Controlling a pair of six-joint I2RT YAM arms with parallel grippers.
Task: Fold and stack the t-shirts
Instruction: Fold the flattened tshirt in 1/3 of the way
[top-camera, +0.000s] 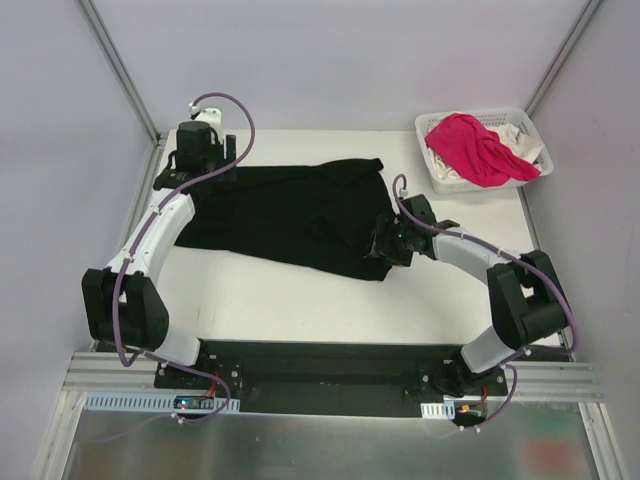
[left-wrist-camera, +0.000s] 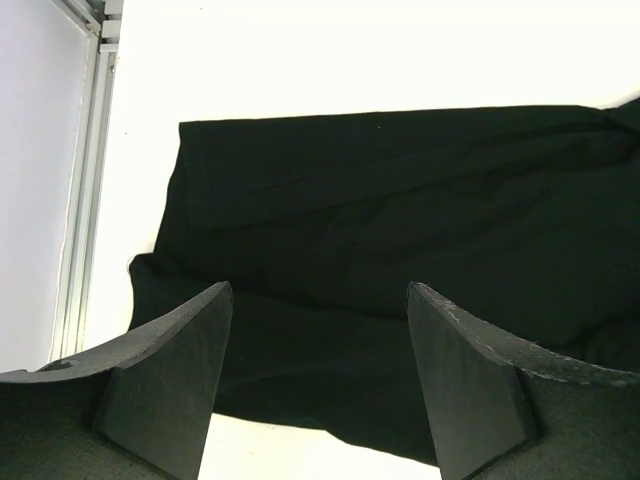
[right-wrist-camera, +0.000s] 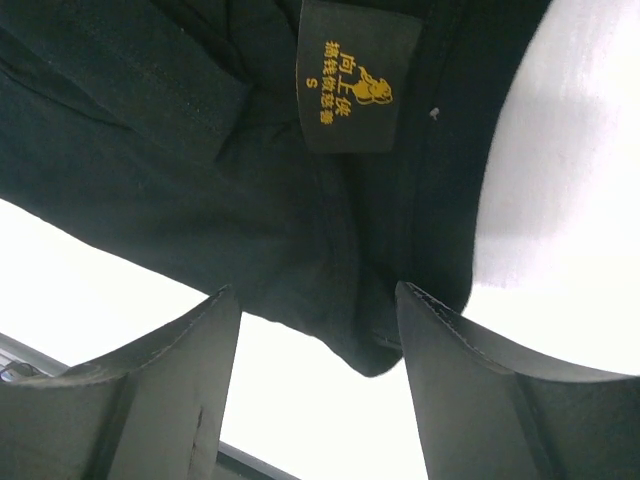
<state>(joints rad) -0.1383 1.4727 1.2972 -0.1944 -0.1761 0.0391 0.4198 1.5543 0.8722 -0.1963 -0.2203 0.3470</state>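
Two claws stand over one garment, and neither has hold of it. At the left, the left gripper (left-wrist-camera: 320, 292) hovers with its jaws wide apart and nothing between them, above the far left edge of the black t-shirt (top-camera: 290, 215), close to the left side of the table (top-camera: 300, 300). The shirt lies spread across the middle of the table, rumpled and not yet folded, with no print showing on its upper face. Further right, the right gripper (right-wrist-camera: 318, 293) hangs equally wide and empty over the shirt's near right end, where the cloth bunches and a neck label (right-wrist-camera: 358, 85) with yellow characters lies exposed. In the far right corner the basket (top-camera: 497, 112) holds the pink t-shirt (top-camera: 475, 148) and the white t-shirt (top-camera: 528, 148), heaped together. I judge the first fold of the black shirt to be the step in hand, at the reach-in stage. The next move calls for each claw to drop onto its own edge, pinch the cloth cleanly, then lift and carry it over so the shirt doubles without dragging or twisting
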